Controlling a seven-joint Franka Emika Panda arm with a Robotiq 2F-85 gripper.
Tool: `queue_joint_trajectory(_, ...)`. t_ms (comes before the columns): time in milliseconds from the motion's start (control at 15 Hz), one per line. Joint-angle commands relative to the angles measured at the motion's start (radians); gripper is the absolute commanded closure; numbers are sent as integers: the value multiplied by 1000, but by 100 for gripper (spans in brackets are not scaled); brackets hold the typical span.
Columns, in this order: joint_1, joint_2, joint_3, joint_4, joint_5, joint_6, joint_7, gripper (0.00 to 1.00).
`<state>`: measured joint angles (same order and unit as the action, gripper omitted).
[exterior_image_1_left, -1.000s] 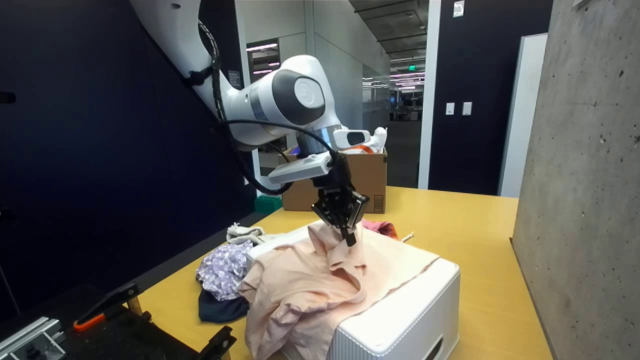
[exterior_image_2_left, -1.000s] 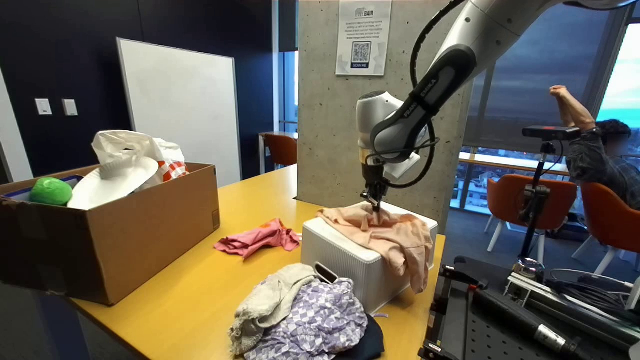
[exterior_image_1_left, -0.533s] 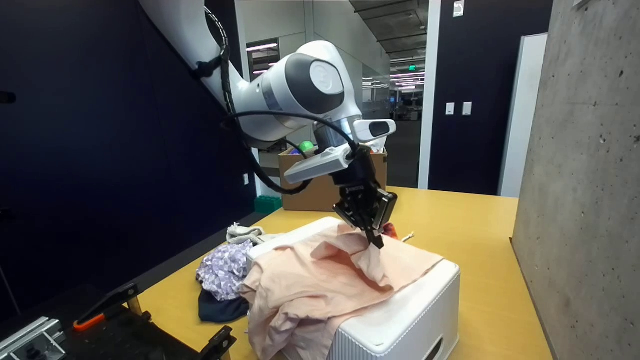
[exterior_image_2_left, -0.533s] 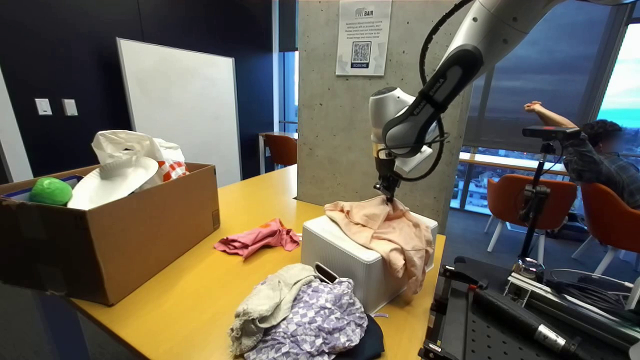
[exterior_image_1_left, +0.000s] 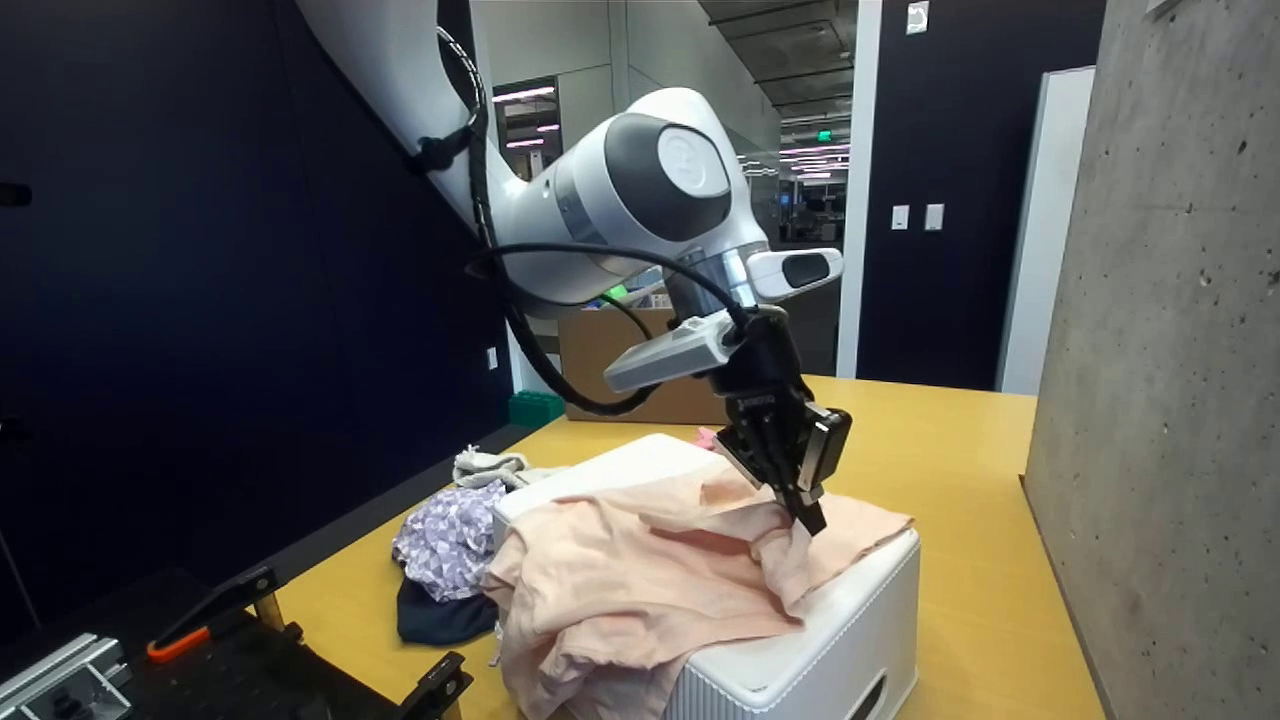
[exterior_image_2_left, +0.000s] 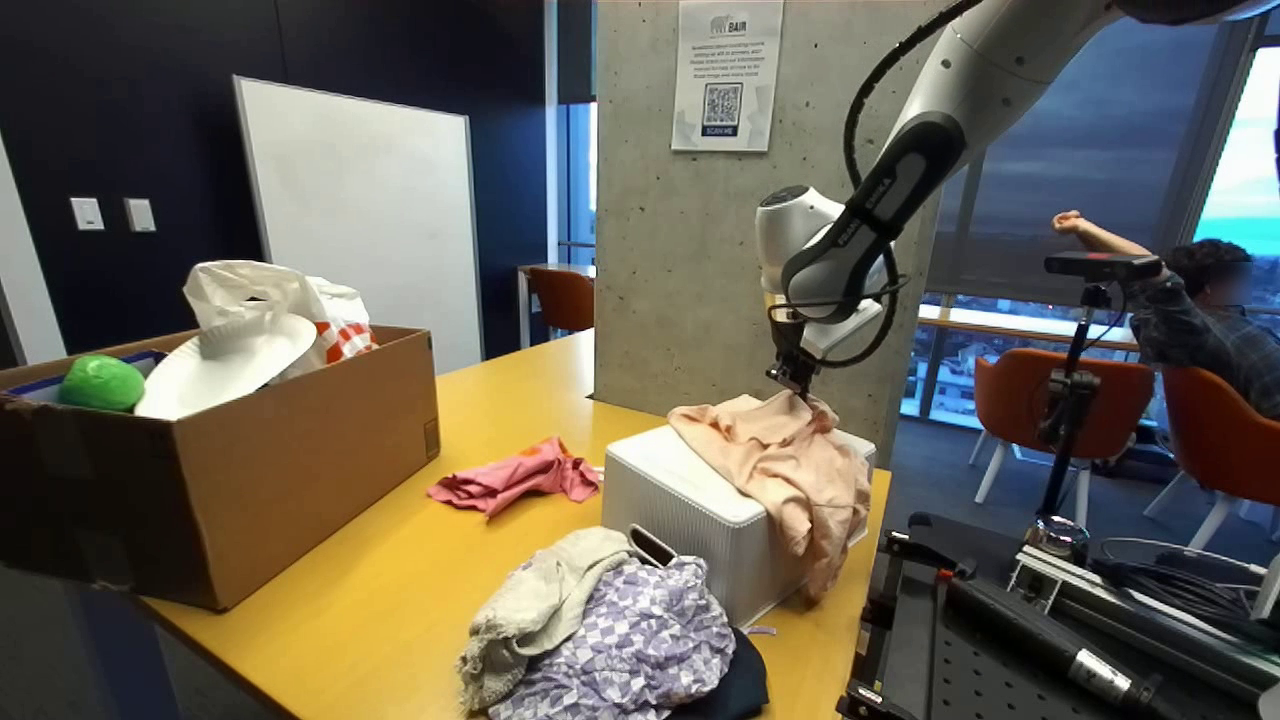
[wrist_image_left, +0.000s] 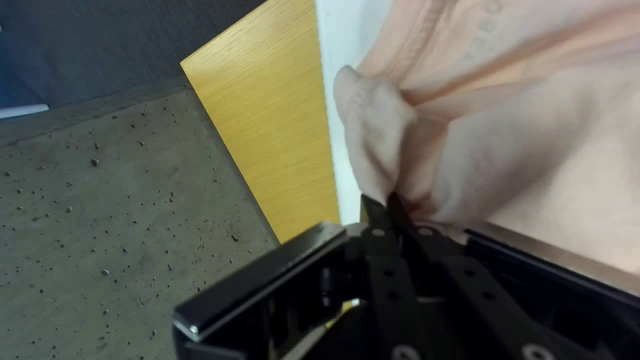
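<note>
A peach cloth (exterior_image_1_left: 630, 570) lies crumpled over the top of a white ribbed box (exterior_image_1_left: 770, 660). One end hangs down the box's side. It shows also in an exterior view (exterior_image_2_left: 785, 465) and in the wrist view (wrist_image_left: 505, 130), where faint lettering is visible. My gripper (exterior_image_1_left: 810, 518) is shut on a fold of the peach cloth, low over the box top near the edge facing the concrete pillar. In the wrist view the fingertips (wrist_image_left: 381, 204) pinch the fold. Folds partly hide the fingertips in an exterior view (exterior_image_2_left: 800, 392).
A concrete pillar (exterior_image_1_left: 1170, 350) stands beside the yellow table (exterior_image_2_left: 370, 580). Purple checked cloth (exterior_image_2_left: 640, 640), beige cloth (exterior_image_2_left: 555, 590) and dark cloth (exterior_image_2_left: 740, 680) lie piled against the box. A pink cloth (exterior_image_2_left: 520, 478) and a filled cardboard box (exterior_image_2_left: 320, 470) are farther along. A black cart (exterior_image_2_left: 980, 640) stands close.
My gripper has moved right in both exterior views, dragging the held fold across the box top toward the pillar. The cloth has shifted, baring more of the box top at the far end.
</note>
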<state>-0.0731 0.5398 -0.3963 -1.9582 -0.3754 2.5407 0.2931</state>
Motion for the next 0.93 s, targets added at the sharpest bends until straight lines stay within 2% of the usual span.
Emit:
queue_joint_trajectory(0, 5, 30, -11, 37, -15, 18, 50, 65)
queue_joint_trajectory(200, 6, 18, -17, 30, -13, 20, 71, 44)
queue_joint_trajectory(600, 25, -144, 19, -75, 15, -21, 68, 0)
queue_joint_trajectory(867, 47, -228, 55, -167, -1, -27, 63, 0)
